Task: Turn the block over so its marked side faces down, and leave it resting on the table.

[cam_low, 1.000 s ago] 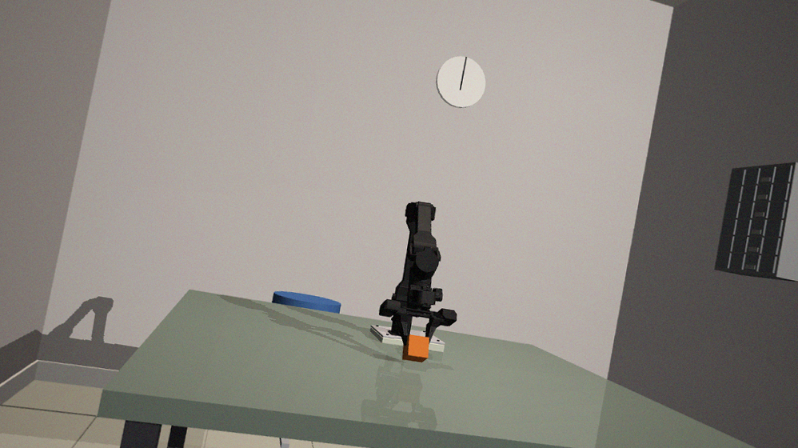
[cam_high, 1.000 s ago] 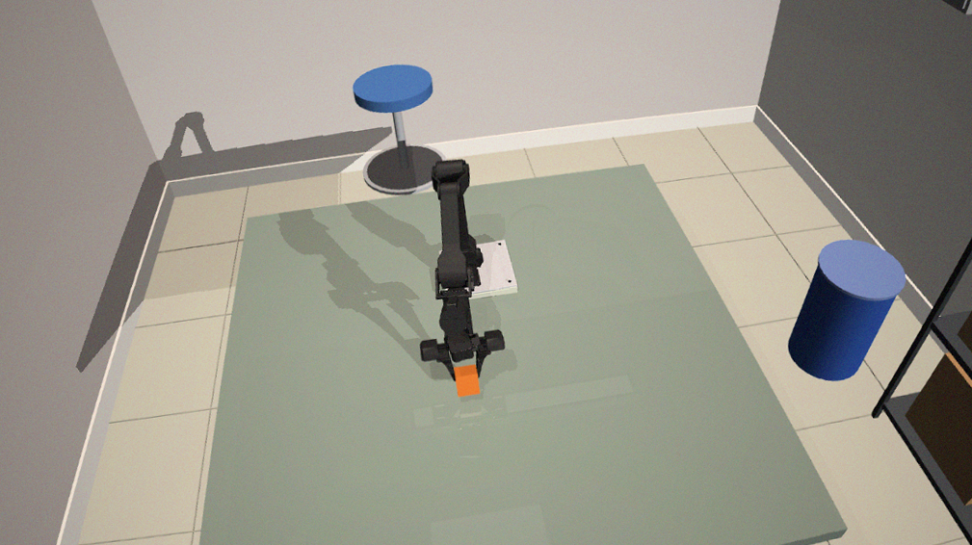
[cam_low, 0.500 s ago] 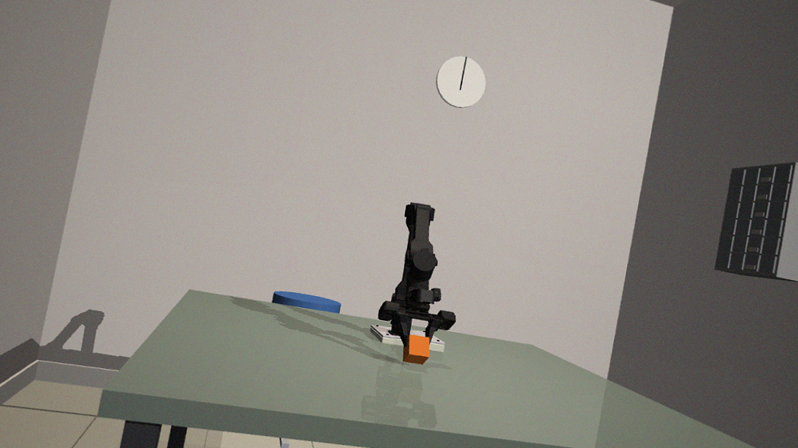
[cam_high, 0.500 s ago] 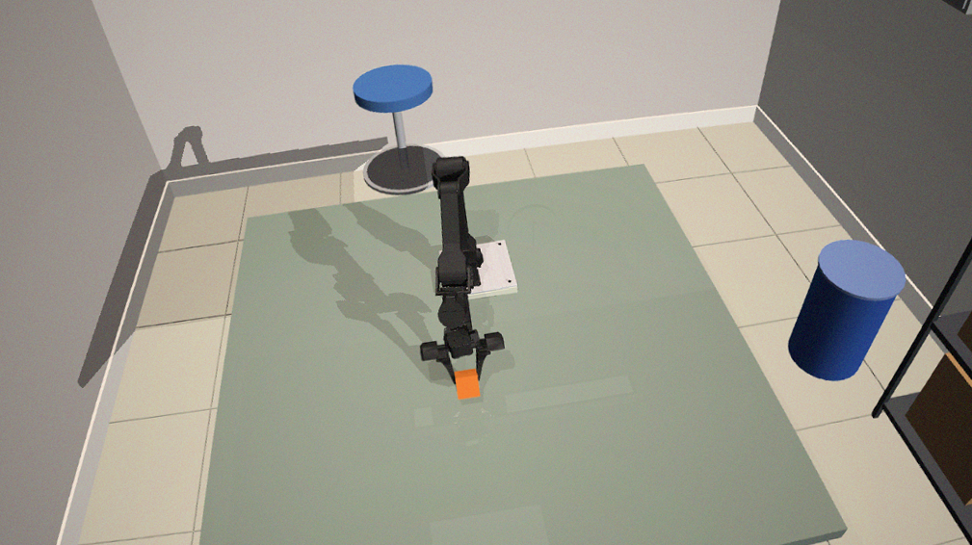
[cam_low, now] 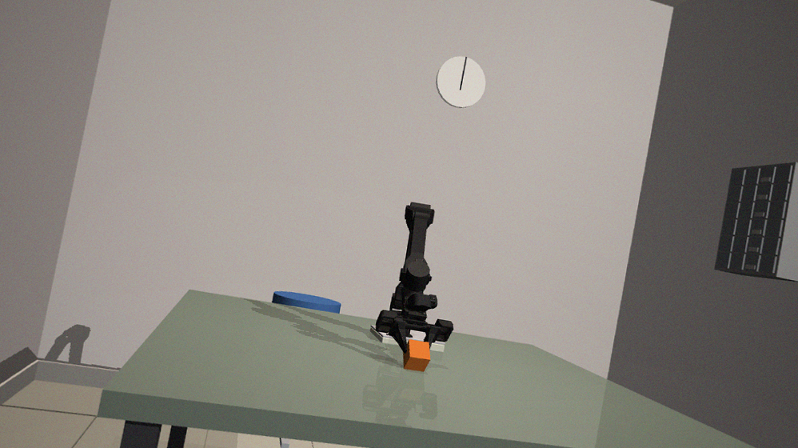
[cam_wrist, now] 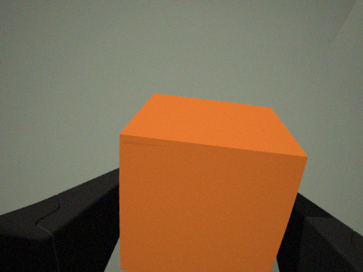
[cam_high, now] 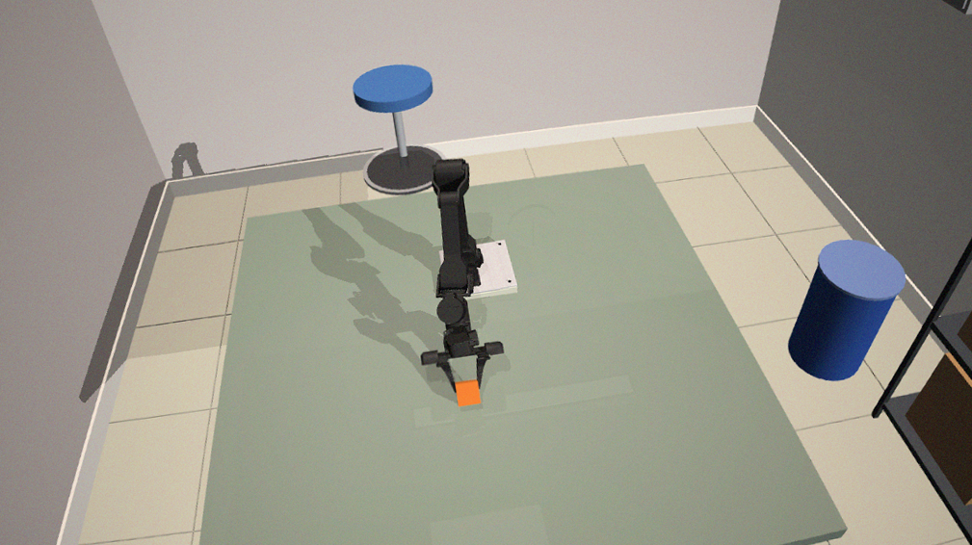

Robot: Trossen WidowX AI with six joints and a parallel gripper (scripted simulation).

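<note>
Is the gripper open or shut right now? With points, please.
Shut on the orange block (cam_high: 468,393) (cam_low: 417,355) (cam_wrist: 209,204): in the wrist view, the gripper's (cam_high: 467,387) (cam_low: 416,350) (cam_wrist: 208,211) dark fingers flank it, one against each side.

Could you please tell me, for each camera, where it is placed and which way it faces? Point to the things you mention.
Top: high above the table (cam_high: 625,467) (cam_low: 501,414), facing steeply down; it shows the arm and gripper (cam_high: 467,385) (cam_low: 417,350) (cam_wrist: 209,211).
Exterior: near table height, facing the arm's front; arm and gripper show.
Wrist: on the arm near the gripper, facing past its two fingers.
All share the orange block (cam_high: 468,393) (cam_low: 417,356) (cam_wrist: 212,170); top and exterior share the blue stool (cam_high: 392,86) (cam_low: 307,300).
</note>
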